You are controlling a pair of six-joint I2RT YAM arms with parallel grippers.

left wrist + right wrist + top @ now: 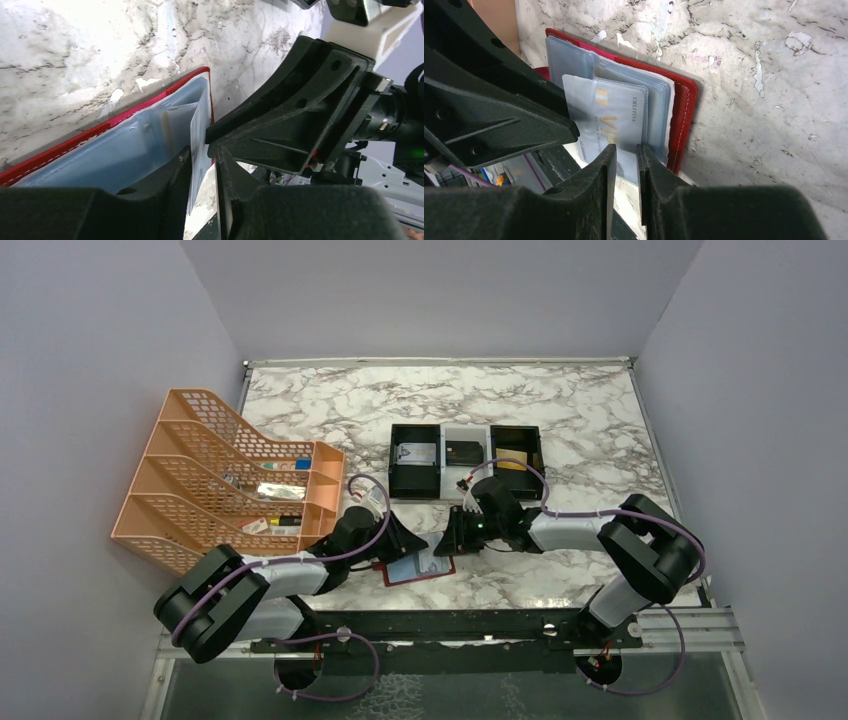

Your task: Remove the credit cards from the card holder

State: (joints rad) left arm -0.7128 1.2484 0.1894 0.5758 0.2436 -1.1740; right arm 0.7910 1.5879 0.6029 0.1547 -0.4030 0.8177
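Progress — thin plastic credit cards point(415, 453) lie in the black-and-white three-compartment tray point(415, 488); one silvery-white VIP card point(616, 120) not yet out of the flat dark-red bifold card holder point(418, 568), at the marble table point(580, 420) near edge | left gripper point(202, 152) closing on a pale sleeve, right gripper point(625, 147) part open at the VIP card | room — grippers crowd together; open marble toward the tray

The left gripper point(424, 547) and the right gripper point(441, 544) meet tip to tip over the card holder point(415, 569) at the near edge of the worktop point(590, 410). No gap is left between them, and each blocks the other's way to the pale sleeves. Just behind them a three-part tray point(415, 491) closes the path straight ahead. An orange file rack point(200, 480) fills the left side, close to the left arm. Open marble lies behind the tray and along the right side up to the wall point(740, 390)
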